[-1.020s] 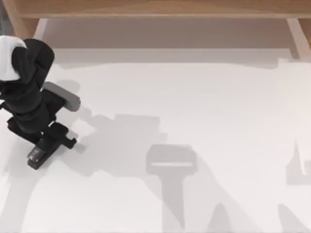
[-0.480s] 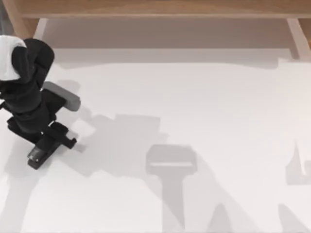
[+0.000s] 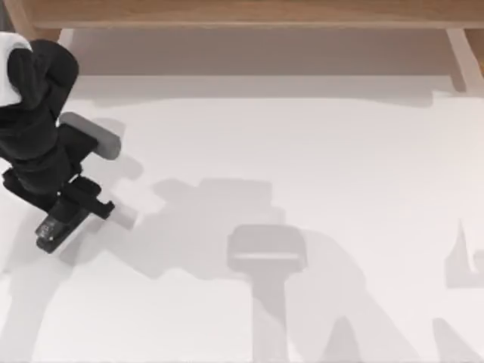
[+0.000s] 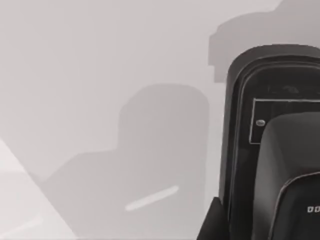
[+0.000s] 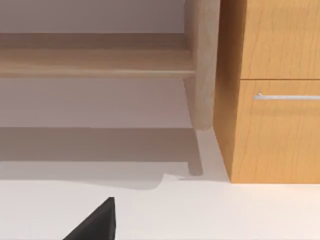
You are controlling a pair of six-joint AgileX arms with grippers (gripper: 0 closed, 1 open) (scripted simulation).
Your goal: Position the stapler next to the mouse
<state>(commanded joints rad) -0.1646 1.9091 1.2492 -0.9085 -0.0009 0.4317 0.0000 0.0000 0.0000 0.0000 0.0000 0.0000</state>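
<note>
One step looks done: my left gripper [image 3: 64,215] pinches the stapler [image 3: 54,229], apparently lifted at the table's [image 3: 302,151] far left; carrying it beside the mouse remains

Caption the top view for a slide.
Left hand over the black stapler at the white table's left edge.

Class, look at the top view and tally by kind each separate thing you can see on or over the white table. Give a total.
stapler: 1, black, at the left hand
left arm: 1, black, at the top view's left
shelf: 1, wooden, at the table's back
Total: 3
</note>
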